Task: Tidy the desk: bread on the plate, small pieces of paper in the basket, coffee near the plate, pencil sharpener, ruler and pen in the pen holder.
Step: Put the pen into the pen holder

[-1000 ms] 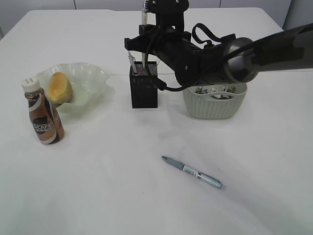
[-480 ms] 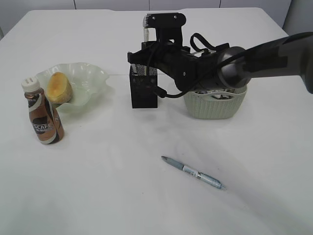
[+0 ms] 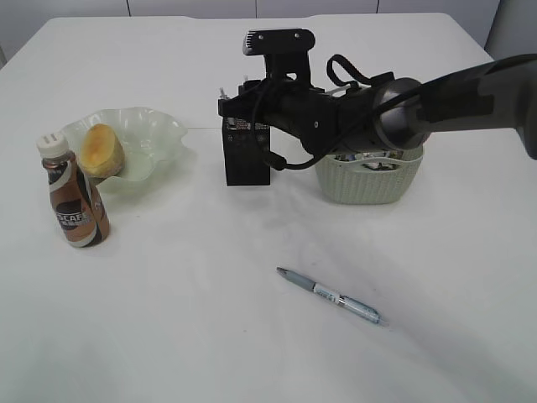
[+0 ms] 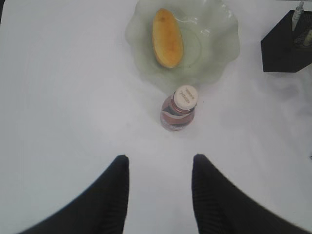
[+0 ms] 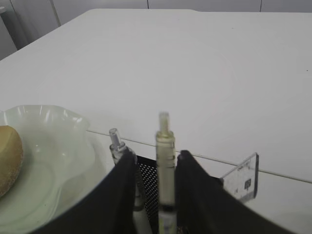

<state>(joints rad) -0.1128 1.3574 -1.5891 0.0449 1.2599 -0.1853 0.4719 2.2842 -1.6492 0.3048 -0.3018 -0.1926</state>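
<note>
A pen [image 5: 165,165] stands upright between my right jaws [image 5: 157,195], which are opening, right over the black pen holder [image 3: 247,156]. My left jaws [image 4: 159,195] hang open, with the coffee [image 4: 178,107] just ahead on the table [image 3: 210,319].

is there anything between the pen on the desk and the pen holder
Nothing visible. The pen lies on bare desk, and the stretch up to the pen holder is open. The right gripper sits over the holder's mouth with another pen between its fingers, so the opening is occupied for now.
</note>
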